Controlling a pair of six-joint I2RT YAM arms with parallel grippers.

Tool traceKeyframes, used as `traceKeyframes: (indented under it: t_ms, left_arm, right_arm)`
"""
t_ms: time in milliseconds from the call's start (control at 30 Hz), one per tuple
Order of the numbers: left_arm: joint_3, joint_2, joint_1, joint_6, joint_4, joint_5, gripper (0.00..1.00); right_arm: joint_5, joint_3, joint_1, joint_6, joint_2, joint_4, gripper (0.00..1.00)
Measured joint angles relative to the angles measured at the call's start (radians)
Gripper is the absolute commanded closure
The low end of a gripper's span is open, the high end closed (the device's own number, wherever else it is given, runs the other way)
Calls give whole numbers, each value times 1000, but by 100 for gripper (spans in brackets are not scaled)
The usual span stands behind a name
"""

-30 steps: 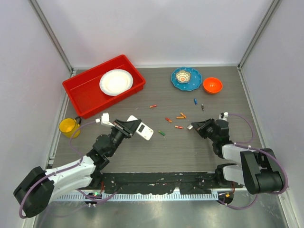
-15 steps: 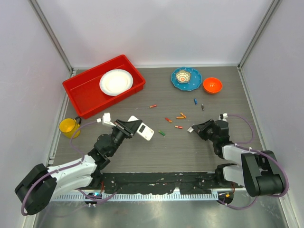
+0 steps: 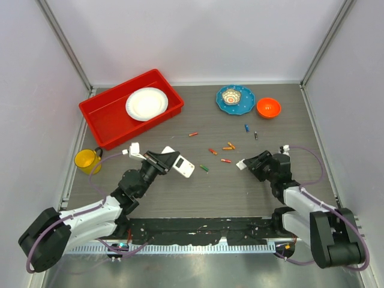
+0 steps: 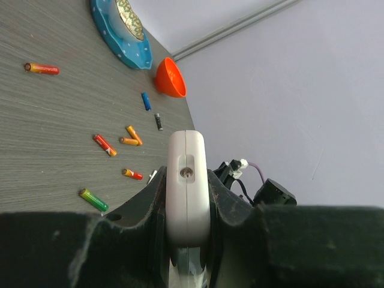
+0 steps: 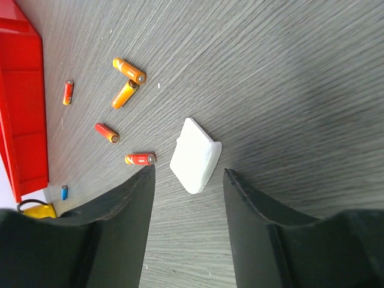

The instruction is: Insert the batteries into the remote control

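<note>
Grey wood-grain tabletop (image 3: 198, 192) runs between pale walls, with both arms reaching in from the near edge. Far left stands a yellow mug (image 3: 87, 161), and behind it a red tray (image 3: 105, 120) holding a white plate (image 3: 146, 103).

Next comes the left gripper (image 3: 163, 159), its fingers pressed against the remote control (image 3: 182, 165), which it holds off the table. The top view shows the white handset tilted, with its small screen facing up. In the left wrist view it appears edge-on, clamped between the two dark fingers.

Centre table carries the batteries, all lying loose and apart from the remote. A green one (image 3: 204, 168) is nearest it, and a red-orange one (image 3: 192, 134) lies farther back. Another red-orange one (image 3: 212, 151) lies between them. An orange pair (image 3: 229, 146) lies tip to tip in a V, and another red one (image 3: 225, 161) is nearer the right arm. Behind these sits a blue plate (image 3: 242, 102) with a small patterned bowl (image 3: 230, 95) on it. A blue battery (image 3: 246, 127) and a dark battery (image 3: 255, 135) lie in front of an orange bowl (image 3: 268, 107).

On the right, the right gripper (image 5: 188, 171) points down at the table with its fingers spread. A small flat white piece (image 5: 195, 155) lies on the table between them, with a gap on either side, so neither finger touches it. The red battery lies just beside the tip of one finger.
</note>
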Motion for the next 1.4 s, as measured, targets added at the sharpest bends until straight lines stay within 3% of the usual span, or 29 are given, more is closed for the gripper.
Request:
traceKeyframes:
  t_ms: [167, 433, 533, 700, 800, 1033, 1400]
  left_arm:
    - [0, -34, 0, 1, -22, -1, 100]
    - [0, -58, 3, 18, -53, 5, 100]
    - [1, -60, 40, 35, -97, 69, 100]
    - [2, -135, 180, 18, -228, 204, 100]
    - [4, -230, 263, 1, -349, 277, 100]
    - [50, -349, 306, -15, -532, 416, 100]
    - [71, -287, 351, -27, -541, 686, 100]
  right_arm:
    - [47, 34, -2, -47, -142, -192, 30]
    - [218, 253, 8, -227, -274, -533, 27]
    - [332, 367, 100, -291, -226, -585, 27]
    - [581, 529, 472, -392, -58, -637, 27]
    - [649, 570, 576, -439, 14, -644, 29]
    - [652, 575, 633, -530, 100, -558, 31]
    - [532, 747, 793, -697, 422, -536, 35]
